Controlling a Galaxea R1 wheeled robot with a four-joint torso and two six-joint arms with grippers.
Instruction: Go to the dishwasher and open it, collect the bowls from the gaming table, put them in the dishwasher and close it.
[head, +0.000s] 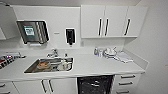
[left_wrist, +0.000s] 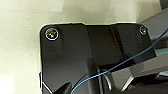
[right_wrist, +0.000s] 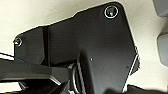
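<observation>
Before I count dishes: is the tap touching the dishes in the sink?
Apart. In the head view the tap stands on the counter behind the sink; the dishes lie lower, in the basin.

A white kitchenette is filling the head view: a white countertop (head: 100, 66) holding a steel sink (head: 50, 65), white wall cupboards (head: 112, 21) hanging above, a paper towel dispenser (head: 33, 31) sitting on the white wall.
</observation>
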